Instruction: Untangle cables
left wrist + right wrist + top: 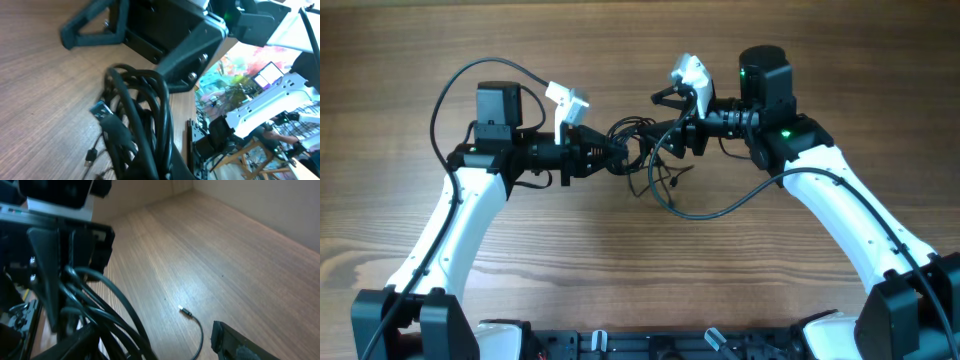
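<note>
Your left pincer (617,155) is clamped shut on the cables (642,158), a black knotted bundle above the middle of the bench (640,290). Your right pincer (665,125) faces it from the other side, its jaws spread wide, with strands of the bundle passing between them. Loose ends trail from the bundle, and one small plug (184,311) lies on the wood.

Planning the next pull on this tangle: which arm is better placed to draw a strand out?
Probably right. The right gripper stands open at the cables; the left gripper is shut on them, anchoring.
</note>
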Tool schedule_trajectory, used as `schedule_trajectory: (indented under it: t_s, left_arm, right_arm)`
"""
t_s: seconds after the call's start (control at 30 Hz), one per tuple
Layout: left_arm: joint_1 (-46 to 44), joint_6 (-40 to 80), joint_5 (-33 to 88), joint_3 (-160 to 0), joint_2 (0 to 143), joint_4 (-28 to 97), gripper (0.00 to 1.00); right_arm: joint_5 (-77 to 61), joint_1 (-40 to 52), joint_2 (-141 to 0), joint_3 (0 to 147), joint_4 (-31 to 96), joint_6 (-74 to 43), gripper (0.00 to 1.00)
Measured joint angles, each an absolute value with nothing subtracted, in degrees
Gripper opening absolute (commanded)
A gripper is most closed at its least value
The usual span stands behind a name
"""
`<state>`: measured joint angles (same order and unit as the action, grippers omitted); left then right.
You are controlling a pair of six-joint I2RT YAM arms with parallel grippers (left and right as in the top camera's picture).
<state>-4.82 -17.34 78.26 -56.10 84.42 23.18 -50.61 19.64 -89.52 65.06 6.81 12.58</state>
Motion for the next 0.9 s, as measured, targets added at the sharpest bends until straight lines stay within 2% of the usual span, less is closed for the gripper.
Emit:
schedule_trajectory:
  t_s: [0.2,0.37,0.5,0.73,0.9]
  left_arm:
    - [-5.69,-17.34,78.3,-56.1,84.42,23.35,0.04]
    - [-5.69,-17.34,78.3,-56.1,84.42,23.4,0.04]
    - [-5.74,-17.32,78.32,-56.1,84.42,23.49,0.04]
    - [-3.73,-17.34,78.76,-56.1,84.42,23.33,0.04]
    - [-2.26,-17.43,81.62,-56.1,84.42,23.14,0.04]
  right_arm:
    - [-50.59,19.64,-89.52,65.06,6.35,10.15,0.68]
    - [-47.57,20.84,-89.52,65.06,6.39,7.88,0.68]
    - [-42.72,23.16,-89.52,65.06,8.99,6.79,0.76]
    - [-37.19,23.68,-89.52,65.06,12.67,6.22,0.79]
    - [-37.1,23.64,-89.52,65.06,9.47,6.17,0.84]
